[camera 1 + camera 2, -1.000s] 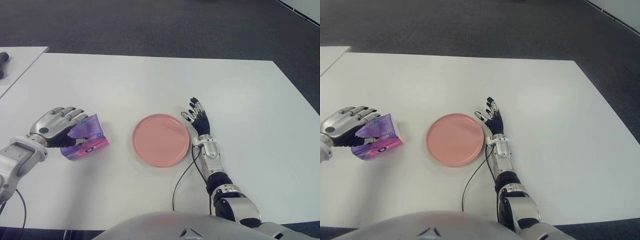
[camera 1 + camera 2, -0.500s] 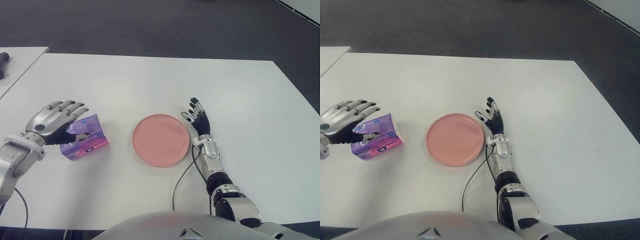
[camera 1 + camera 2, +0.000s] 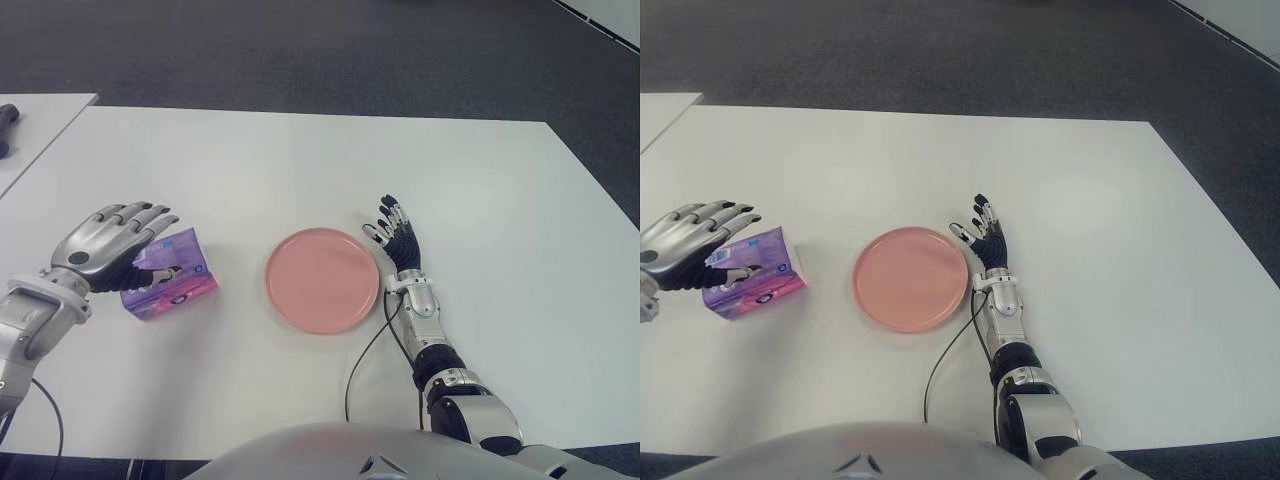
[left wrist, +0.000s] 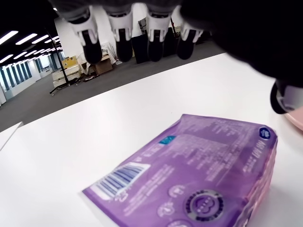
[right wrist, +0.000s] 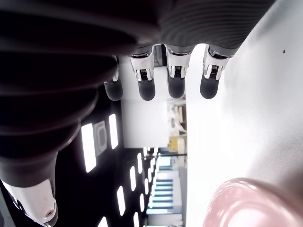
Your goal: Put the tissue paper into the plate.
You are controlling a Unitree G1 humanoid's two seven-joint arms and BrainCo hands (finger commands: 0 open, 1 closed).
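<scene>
While the purple tissue paper pack (image 3: 170, 274) is lying on the white table (image 3: 300, 170), the left robot hand (image 3: 108, 244) is hovering over its left end with the fingers (image 4: 123, 38) spread and straight, gripping nothing. From the left wrist view, the fingertips are hanging above the pack with a gap between them and the wrapper, and the thumb tip is showing off the pack's far corner, not touching it. The pack is sitting flat, barcode side up, well to the left of the pink plate (image 3: 322, 279), which is standing bare near the middle of the table. The right robot hand (image 3: 397, 237) is showing just beside the plate's right edge, turned on its side, fingers (image 5: 175, 75) stretched out and slightly fanned, holding nothing. A thin dark cable (image 3: 364, 355) is trailing from that wrist across the table toward the robot's body.
</scene>
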